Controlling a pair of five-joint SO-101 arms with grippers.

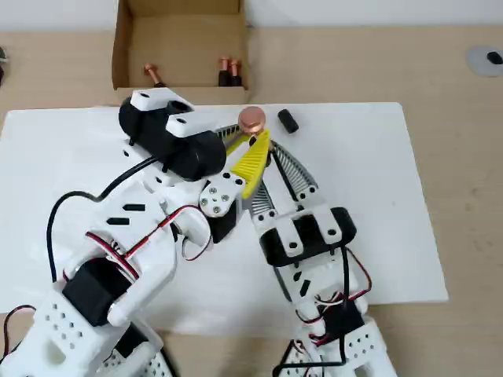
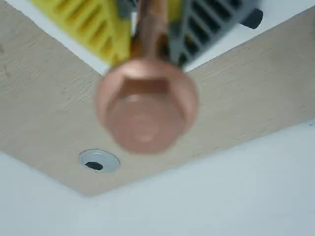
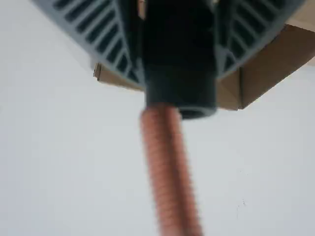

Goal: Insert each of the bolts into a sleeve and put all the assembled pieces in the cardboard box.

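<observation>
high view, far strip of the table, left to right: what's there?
cardboard box wall → single assembled piece inside it → pair of assembled pieces → copper bolt head → loose black sleeve → round grommet in the tabletop.

1. The left arm [image 1: 157, 271], at 7 o'clock in the high view: white shells, black motors, silver screws [image 1: 214, 203].
2. Red and black cables [image 1: 118, 250] run along it.
3. The left gripper [image 2: 150, 49] has one yellow ribbed finger [image 2: 93, 19].
4. The right arm [image 1: 306, 236], at 5 o'clock: white, black-motored, grey-fingered.
</observation>
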